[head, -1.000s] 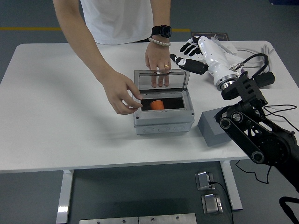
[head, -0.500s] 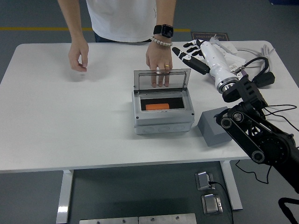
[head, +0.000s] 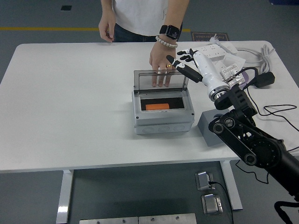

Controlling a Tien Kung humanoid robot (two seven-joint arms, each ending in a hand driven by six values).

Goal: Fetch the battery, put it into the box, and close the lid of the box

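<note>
A grey box (head: 163, 119) sits mid-table with its clear lid (head: 160, 80) standing upright at the back. An orange battery (head: 157, 107) lies flat inside it. A person's hand (head: 162, 64) with a watch and bead bracelet rests its fingers behind the lid, holding it up. My right hand (head: 183, 65), white with black fingers, hovers just right of the lid's top corner, fingers spread and empty. The person's other hand (head: 107, 29) hangs back off the table at the far side.
A small grey block (head: 210, 127) sits right of the box, partly behind my black right arm (head: 247, 144). A white power strip (head: 222, 48) and cables (head: 273, 109) lie at the far right.
The person's left-side hand let go of the box and withdrew off the table. The battery now lies flat. My right hand moved left toward the lid's right corner.
</note>
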